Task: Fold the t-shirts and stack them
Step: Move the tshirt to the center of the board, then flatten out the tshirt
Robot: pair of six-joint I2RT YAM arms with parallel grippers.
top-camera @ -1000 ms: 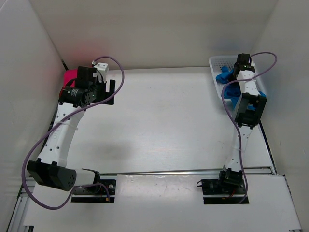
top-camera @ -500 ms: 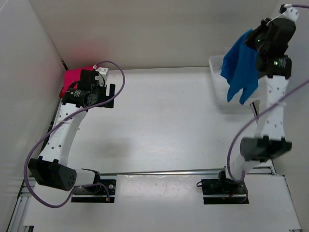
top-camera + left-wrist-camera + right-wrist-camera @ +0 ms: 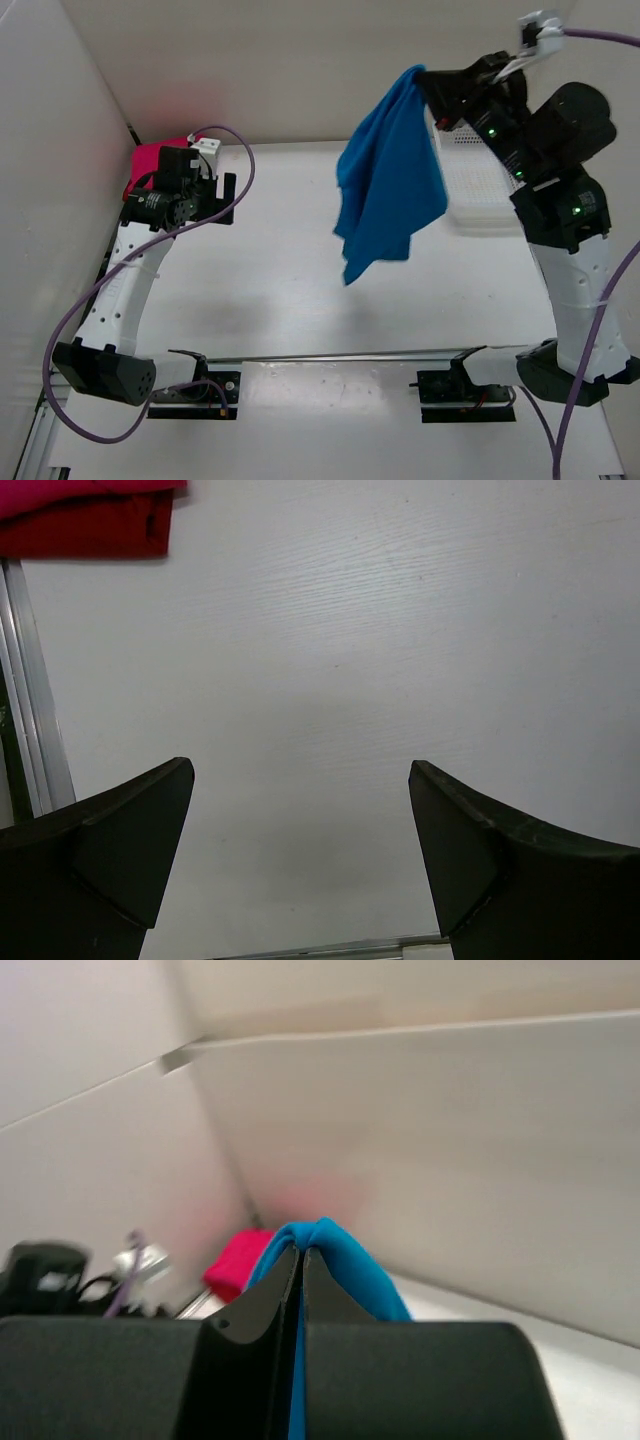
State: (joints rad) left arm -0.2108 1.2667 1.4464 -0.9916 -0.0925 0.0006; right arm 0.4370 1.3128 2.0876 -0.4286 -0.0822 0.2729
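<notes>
The bright blue t-shirt (image 3: 388, 185) hangs in the air over the middle-right of the table, pinched at its top by my right gripper (image 3: 428, 84), which is shut on it. In the right wrist view the blue t-shirt (image 3: 345, 1255) bulges over the tips of the right gripper (image 3: 301, 1252). A magenta-pink t-shirt (image 3: 150, 160) lies folded at the far left corner; in the left wrist view it (image 3: 80, 492) rests on a dark red t-shirt (image 3: 90, 535). My left gripper (image 3: 227, 193) hovers beside that stack; the left gripper (image 3: 300, 780) is open and holds nothing.
A white mesh basket (image 3: 480, 185) stands at the far right of the table, partly behind the hanging shirt and the right arm. White walls enclose the table on three sides. A metal rail (image 3: 30, 700) runs along the left edge.
My right gripper has lifted the blue t-shirt out of the basket and swung it up and to the left over the table. The left arm has barely moved.
</notes>
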